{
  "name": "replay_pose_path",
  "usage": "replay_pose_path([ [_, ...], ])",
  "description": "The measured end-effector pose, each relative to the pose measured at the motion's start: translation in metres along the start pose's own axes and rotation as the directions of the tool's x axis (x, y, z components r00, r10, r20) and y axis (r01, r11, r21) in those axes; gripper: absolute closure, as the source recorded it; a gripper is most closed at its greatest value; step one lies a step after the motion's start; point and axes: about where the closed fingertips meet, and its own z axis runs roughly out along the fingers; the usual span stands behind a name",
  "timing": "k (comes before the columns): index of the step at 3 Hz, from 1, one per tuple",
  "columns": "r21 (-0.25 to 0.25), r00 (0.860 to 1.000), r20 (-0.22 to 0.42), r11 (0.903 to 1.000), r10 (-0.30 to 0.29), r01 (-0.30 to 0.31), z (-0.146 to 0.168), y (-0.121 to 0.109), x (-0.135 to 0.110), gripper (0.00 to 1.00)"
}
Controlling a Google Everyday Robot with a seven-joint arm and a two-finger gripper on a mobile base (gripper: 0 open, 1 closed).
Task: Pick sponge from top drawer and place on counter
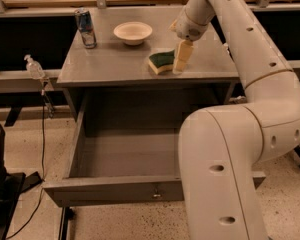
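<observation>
Sponge [162, 61] lay flat on the counter [105, 64], down and right of the bowl [133, 32], green scouring side up with pale foam showing along its near edge.

Camera view: the gripper [179, 65] hung tip-down at the sponge's far side from the bowl, touching or just beside it. It was open, with the sponge released. A can [85, 28] stood left of the bowl. The drawer [115, 191] stood pulled out, well below and in front of the bowl.

Handling, judged: light, soft and compressible. The foam would give under a squeeze, so a firm pinch was safe and breakage no concern. The scouring face looked rough, so slipping was unlikely. Best hold would be across the short sides, pressing into the foam. Placement looked about done.
</observation>
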Motion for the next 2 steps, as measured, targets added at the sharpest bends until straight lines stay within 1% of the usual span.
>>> replay_pose_path([
  [1,0.013,0.982,0.172,0.997,0.073,-0.076,-0.046,0.018,0.015,0.0],
  [2,0.005,0.945,0.272,0.9816,0.183,-0.191,-0.105,0.057,0.078,0.0],
])
